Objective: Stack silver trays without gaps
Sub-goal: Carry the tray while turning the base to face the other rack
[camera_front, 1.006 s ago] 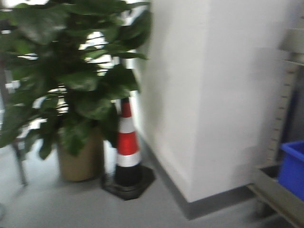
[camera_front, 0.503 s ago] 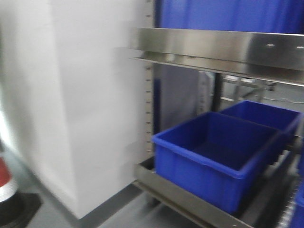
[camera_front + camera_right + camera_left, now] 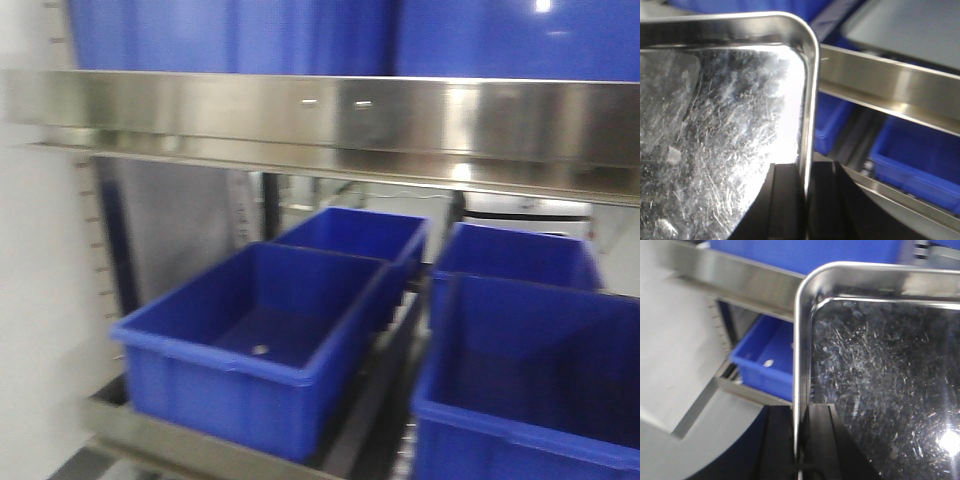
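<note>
A shiny, scratched silver tray [image 3: 880, 370] fills the right of the left wrist view. My left gripper [image 3: 799, 440] is shut on its left rim, one black finger [image 3: 777, 445] outside, one inside. The tray also fills the left of the right wrist view [image 3: 715, 130]. My right gripper [image 3: 807, 200] is shut on its right rim, with black fingers [image 3: 785, 205] on either side. Whether this is one tray or more I cannot tell. No tray and no gripper shows in the front view.
A rack stands ahead with a brushed-steel shelf rail [image 3: 330, 125] across the top and several blue bins [image 3: 260, 350] on the lower shelf. More blue shows above the rail. A white wall [image 3: 40, 330] is at the left. The rail [image 3: 890, 90] and bins show beside the tray.
The front view has swung right: from the plant and traffic cone, past the white wall corner, to facing the rack of blue bins at a slight angle.
</note>
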### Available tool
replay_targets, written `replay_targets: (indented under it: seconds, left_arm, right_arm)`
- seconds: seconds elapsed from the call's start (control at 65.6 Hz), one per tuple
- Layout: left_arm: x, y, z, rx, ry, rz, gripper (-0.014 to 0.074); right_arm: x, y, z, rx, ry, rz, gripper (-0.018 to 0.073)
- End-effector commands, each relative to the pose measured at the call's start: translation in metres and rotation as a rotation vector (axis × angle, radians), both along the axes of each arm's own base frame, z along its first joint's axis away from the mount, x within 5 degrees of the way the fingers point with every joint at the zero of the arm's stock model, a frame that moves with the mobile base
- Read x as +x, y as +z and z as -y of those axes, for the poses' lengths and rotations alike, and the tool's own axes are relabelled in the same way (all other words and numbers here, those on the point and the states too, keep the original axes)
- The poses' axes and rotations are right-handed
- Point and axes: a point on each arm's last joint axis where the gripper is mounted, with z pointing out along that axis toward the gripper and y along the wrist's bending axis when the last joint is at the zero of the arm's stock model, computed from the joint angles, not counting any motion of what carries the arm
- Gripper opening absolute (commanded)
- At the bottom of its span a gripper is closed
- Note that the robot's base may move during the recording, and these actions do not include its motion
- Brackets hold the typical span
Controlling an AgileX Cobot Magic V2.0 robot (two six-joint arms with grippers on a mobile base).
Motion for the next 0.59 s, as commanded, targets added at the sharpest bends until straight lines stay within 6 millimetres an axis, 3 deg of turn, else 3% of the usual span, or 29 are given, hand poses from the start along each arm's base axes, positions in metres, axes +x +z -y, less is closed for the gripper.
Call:
replay_targets:
  seconds: [0.0, 0.579]
  left_arm:
    - [0.0005, 0.0016, 0.0019, 0.002, -0.017, 0.026, -0.0006]
    - [0.0005, 0.0016, 0.0019, 0.002, -0.017, 0.026, -0.0006]
  right_arm:
    - [0.0001, 0.0076, -0.0024, 0.042, 0.037, 0.059, -0.0015]
    - [0.0001, 0.0076, -0.0024, 0.042, 0.037, 0.059, -0.0015]
